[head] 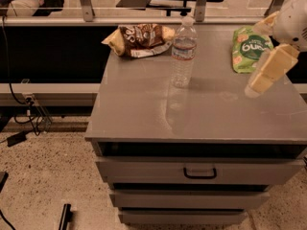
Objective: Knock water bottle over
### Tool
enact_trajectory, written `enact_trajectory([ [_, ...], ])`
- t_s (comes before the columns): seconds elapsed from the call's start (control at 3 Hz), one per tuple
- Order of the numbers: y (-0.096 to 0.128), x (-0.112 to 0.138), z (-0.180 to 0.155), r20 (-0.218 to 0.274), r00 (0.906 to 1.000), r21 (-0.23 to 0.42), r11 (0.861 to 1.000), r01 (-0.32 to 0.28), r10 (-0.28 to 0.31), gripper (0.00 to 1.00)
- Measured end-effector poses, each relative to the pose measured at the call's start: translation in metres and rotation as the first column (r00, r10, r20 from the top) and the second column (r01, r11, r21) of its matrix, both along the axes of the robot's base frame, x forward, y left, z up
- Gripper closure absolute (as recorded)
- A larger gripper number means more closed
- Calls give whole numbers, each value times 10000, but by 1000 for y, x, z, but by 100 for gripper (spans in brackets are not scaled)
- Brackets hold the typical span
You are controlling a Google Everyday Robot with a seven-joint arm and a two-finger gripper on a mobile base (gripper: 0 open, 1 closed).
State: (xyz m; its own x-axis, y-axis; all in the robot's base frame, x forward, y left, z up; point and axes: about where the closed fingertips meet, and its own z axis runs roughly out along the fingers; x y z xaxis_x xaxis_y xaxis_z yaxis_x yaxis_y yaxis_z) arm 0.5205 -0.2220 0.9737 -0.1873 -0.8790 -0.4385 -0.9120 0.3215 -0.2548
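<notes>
The water bottle (183,51) stands upright near the back middle of the grey cabinet top (144,109). It is clear and ribbed, with a white cap and a narrow label band. My gripper (255,86) hangs over the right part of the cabinet top, to the right of the bottle and well apart from it. It sits just in front of the green snack bag (249,49) and holds nothing that I can see.
A brown chip bag (140,39) lies at the back left of the top, left of the bottle. The cabinet has drawers with a dark handle (200,173). A rail and glass barrier (144,20) run behind. Cables (24,114) lie on the floor at the left.
</notes>
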Motion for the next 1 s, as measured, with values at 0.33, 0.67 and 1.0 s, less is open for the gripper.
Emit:
enact_trajectory([
  [0.33,14,44,8,467,9983,1833,9821,-433,353,0],
  [0.67,26,66,9,688,9961,2765,9583,-716,545,0],
  [1.0,44,88,3,895,9932,3612,9270,-1014,738,0],
])
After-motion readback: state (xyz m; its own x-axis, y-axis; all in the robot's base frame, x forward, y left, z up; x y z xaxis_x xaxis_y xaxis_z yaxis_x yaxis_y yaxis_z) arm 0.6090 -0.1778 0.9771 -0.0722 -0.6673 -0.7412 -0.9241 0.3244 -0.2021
